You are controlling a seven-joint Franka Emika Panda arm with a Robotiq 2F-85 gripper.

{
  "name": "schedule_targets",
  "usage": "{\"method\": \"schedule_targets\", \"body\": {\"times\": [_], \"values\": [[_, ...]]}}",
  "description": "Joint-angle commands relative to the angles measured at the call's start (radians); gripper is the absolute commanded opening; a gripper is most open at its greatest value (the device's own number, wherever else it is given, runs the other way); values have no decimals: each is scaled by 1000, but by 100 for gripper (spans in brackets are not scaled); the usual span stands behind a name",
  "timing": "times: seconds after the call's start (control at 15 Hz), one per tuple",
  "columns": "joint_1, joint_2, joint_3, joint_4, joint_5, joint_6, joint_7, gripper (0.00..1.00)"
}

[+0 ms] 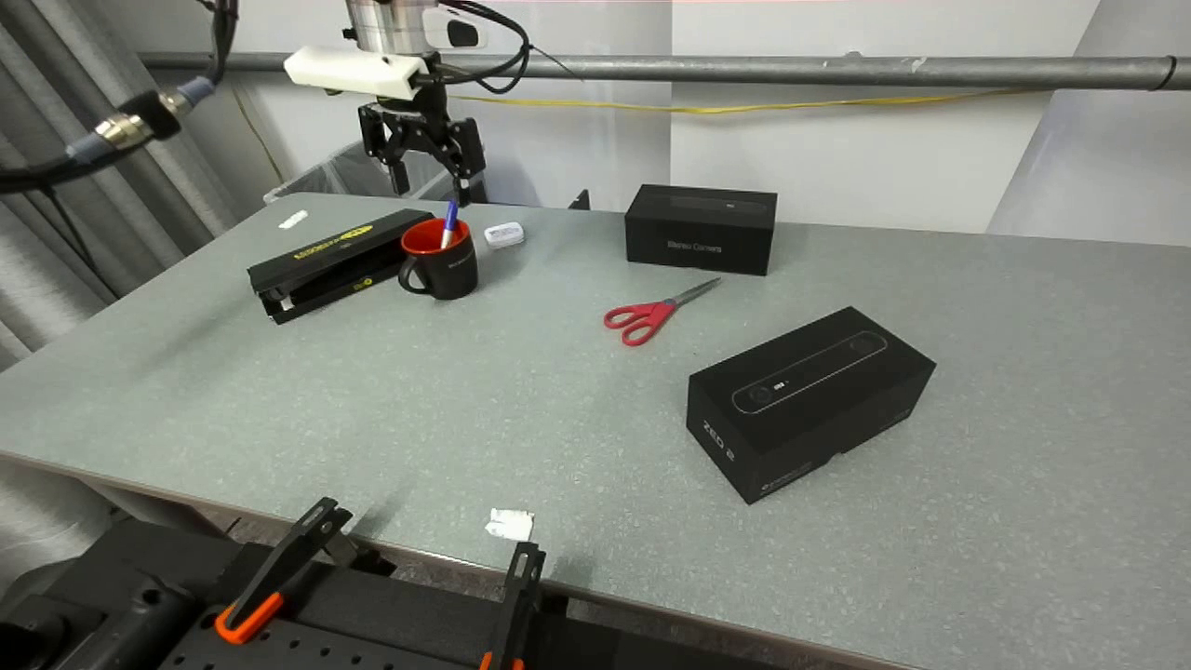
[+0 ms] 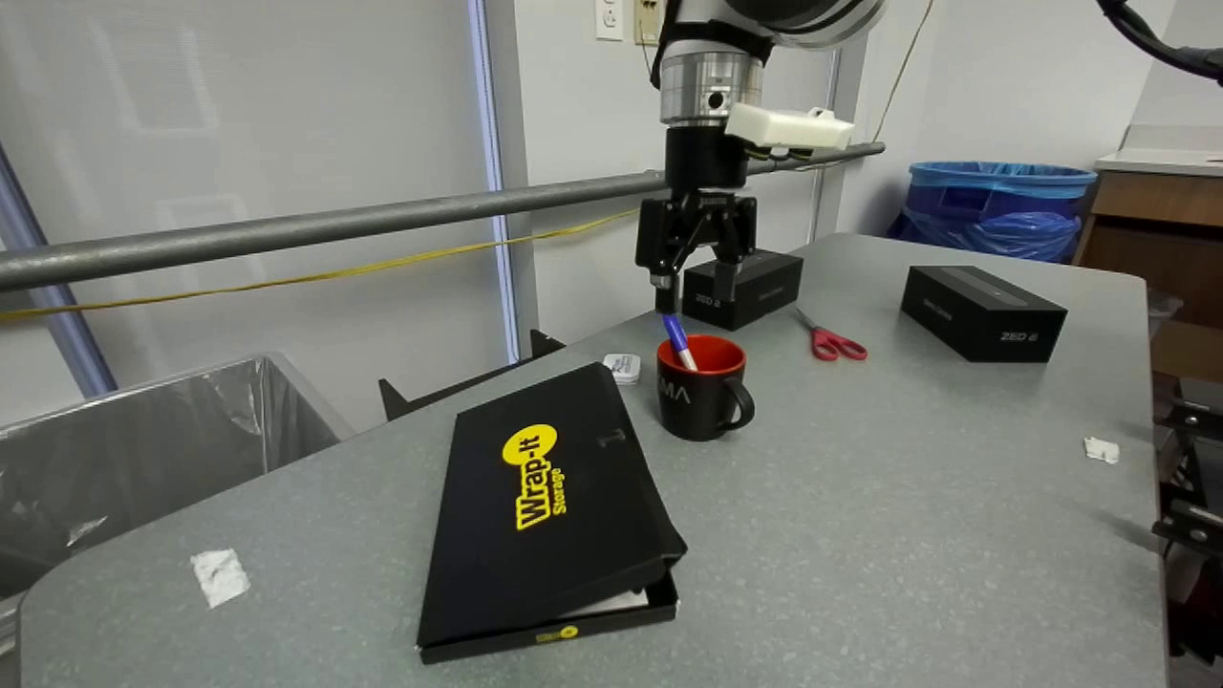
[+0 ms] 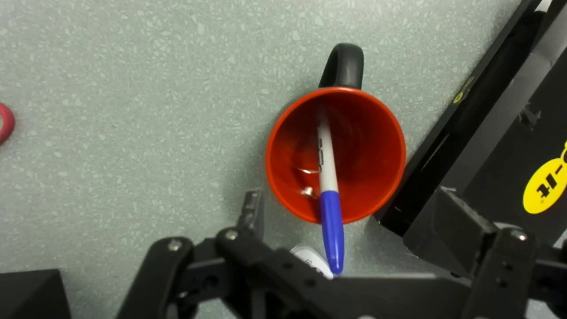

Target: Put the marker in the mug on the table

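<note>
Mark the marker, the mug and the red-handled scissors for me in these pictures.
Marker (image 3: 328, 179): in the wrist view, on the pale barrel just short of the blue cap.
Mug (image 2: 704, 406): in an exterior view, on the dark outer wall.
Scissors (image 1: 660, 311): in an exterior view, on the red handle near the blades.

In an exterior view we see red scissors between a far black box and a near black box. We also see a Wrap-It box gaping at one end, a plastic-lined grey bin, a blue-lined bin, and a yellow cord below a grey pipe.
</note>
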Motion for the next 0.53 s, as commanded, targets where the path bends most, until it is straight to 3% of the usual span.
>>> {"method": "schedule_targets", "body": {"times": [0.0,0.4,0.47], "values": [[43,63,-36,70,-22,40,24,100],[65,111,-61,124,-28,37,30,100],[63,116,-62,131,-26,32,26,91]]}}
